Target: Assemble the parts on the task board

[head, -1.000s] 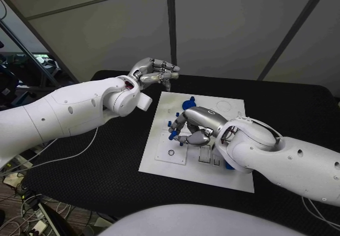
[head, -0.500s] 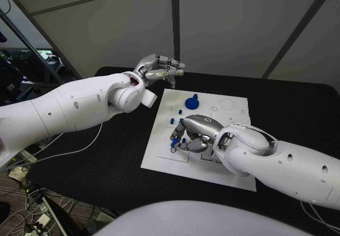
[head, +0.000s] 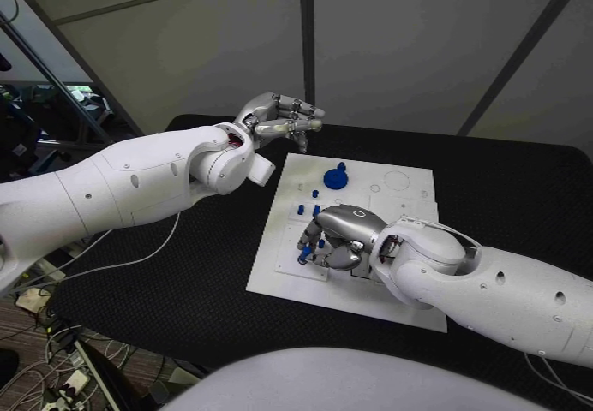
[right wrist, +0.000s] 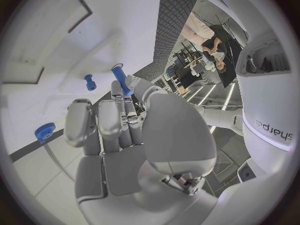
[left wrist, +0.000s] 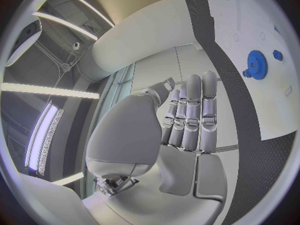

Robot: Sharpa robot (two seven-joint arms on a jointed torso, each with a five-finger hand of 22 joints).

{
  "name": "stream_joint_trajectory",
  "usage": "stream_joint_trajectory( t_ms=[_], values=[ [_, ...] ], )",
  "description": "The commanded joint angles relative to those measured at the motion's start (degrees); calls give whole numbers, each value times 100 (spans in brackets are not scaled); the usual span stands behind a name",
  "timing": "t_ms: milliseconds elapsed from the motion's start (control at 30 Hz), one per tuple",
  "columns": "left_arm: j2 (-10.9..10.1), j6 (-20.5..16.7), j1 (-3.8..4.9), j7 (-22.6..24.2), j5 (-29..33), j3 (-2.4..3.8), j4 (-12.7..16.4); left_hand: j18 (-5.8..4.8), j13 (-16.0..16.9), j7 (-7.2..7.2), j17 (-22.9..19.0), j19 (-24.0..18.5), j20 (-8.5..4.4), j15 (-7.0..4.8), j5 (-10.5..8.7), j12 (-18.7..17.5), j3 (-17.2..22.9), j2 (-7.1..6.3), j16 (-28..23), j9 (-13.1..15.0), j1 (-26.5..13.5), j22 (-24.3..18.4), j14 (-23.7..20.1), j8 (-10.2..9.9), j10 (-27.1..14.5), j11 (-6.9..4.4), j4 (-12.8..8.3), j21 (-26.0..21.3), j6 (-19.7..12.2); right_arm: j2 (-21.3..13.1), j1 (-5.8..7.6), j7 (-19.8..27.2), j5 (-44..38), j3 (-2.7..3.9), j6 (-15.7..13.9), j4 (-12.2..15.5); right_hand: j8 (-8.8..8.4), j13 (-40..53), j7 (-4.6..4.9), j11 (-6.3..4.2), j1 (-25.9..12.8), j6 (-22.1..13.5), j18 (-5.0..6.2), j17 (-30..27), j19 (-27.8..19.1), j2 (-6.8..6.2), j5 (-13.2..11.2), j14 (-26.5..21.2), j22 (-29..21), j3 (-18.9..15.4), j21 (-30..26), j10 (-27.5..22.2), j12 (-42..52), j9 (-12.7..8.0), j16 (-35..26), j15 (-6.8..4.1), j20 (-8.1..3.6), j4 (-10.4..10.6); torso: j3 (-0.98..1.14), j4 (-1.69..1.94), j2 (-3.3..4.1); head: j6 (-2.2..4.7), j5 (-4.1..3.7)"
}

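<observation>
From the head camera, my left hand (head: 278,116) hovers past the task board (head: 278,265)'s far corner, fingers curled in, gripping nothing. My right hand (head: 340,235) bends over the board's left side, pinching a blue peg (head: 305,251). A blue gear (head: 335,178) sits farther back.

At my left wrist, my fingers (left wrist: 190,112) lie straight together, empty.

At my right wrist, fingertips hold the peg (right wrist: 121,79) upright above the board.
</observation>
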Motion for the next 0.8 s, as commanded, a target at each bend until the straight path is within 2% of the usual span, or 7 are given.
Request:
stream_joint_trajectory(
  t_ms=[33,633,800],
  values=[
    [2,71,11,6,17,1,-2,-24,8,17,-9,-33,9,9,18,26,-31,32,-22,-4,-45,-10,-33,26,-31,-8,-1,-37,-16,8,6,47,-109,-3,155,-2,20,-3,5,30,-6,24,-116,8,50,21,18,125,6,-11,36,12,-31,5,24,-34,7,27,-1,0,2,-8,-2],
    [-10,73,11,1,17,1,6,-24,8,17,-9,-33,9,9,18,26,-31,32,-22,-4,-45,-10,-33,26,-31,-8,-1,-37,-16,89,-8,6,-203,-12,263,-100,19,-3,7,33,-13,25,-116,11,50,19,21,125,8,-17,38,15,-36,6,29,-32,8,30,-3,-2,1,-22,5],
    [-18,75,11,1,17,1,12,-24,8,17,-9,-33,9,9,18,26,-31,32,-22,-4,-45,-10,-33,26,-31,-8,-1,-37,-16,121,-13,-27,-265,-40,297,-126,16,-4,9,35,-20,22,-113,3,41,10,16,123,-3,-25,30,14,-42,5,26,-30,9,31,-3,-2,1,-29,5]
  ],
)
